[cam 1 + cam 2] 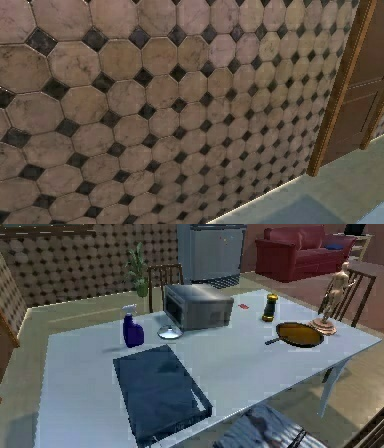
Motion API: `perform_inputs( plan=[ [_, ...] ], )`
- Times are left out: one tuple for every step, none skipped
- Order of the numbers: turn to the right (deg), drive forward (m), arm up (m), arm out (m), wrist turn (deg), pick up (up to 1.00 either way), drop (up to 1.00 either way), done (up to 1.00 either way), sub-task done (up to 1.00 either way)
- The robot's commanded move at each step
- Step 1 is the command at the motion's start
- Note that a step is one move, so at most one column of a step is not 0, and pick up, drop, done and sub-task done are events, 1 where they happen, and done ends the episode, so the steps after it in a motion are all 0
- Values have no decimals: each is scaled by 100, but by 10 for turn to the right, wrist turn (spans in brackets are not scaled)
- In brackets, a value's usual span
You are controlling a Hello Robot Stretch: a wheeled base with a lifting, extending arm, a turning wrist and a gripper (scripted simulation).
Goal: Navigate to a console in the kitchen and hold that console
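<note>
Gripper state cannot be told; a dark flat slab (pixel 160 392), console-like, lies on the white table (pixel 250 364).
The slab sits left of middle in the arm side view, on the table's near part. Farther out stand a blue spray bottle (pixel 132 328), a grey toaster-like box (pixel 200 306), a jar (pixel 269 307), a frying pan (pixel 299 334) and a wooden figurine (pixel 335 296). Ahead are a tiled wall (pixel 130 110) and a wooden door frame (pixel 340 90).

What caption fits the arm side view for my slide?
White table bearing a silver toaster, blue spray bottle and frying pan.

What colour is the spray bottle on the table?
Blue. The spray bottle shows best in the arm side view, standing on the pale table.
</note>
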Motion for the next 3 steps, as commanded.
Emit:
perform_inputs(
  plan=[
    [0,0,0,0,0,100,0,0,0],
    [0,0,10,0,0,0,0,0,0],
    [0,0,0,0,0,0,0,100,0]
  ],
)
